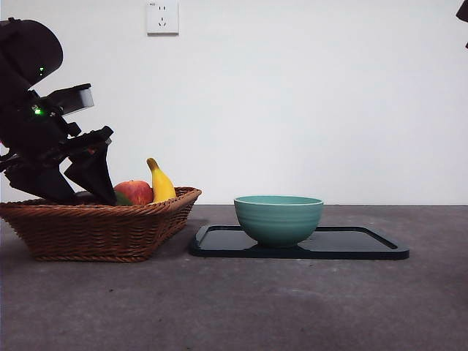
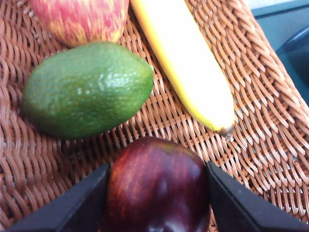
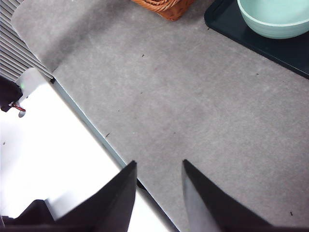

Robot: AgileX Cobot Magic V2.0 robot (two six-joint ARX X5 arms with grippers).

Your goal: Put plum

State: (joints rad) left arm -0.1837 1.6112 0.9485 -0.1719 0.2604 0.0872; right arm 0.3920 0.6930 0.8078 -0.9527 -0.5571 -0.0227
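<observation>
Left hand (image 2: 157,193): I see it clamped on the plum (image 2: 157,186) inside the basket (image 2: 270,130).
Right hand (image 3: 159,193): jaws apart, above the desk (image 3: 193,106).

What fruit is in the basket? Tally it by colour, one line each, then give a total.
Dark purple: 1, the plum, between the jaws of the left gripper
Green: 1, the oval fruit
Yellow: 1, the banana
Red: 1, the apple
Total: 4 fruits in the basket
</observation>
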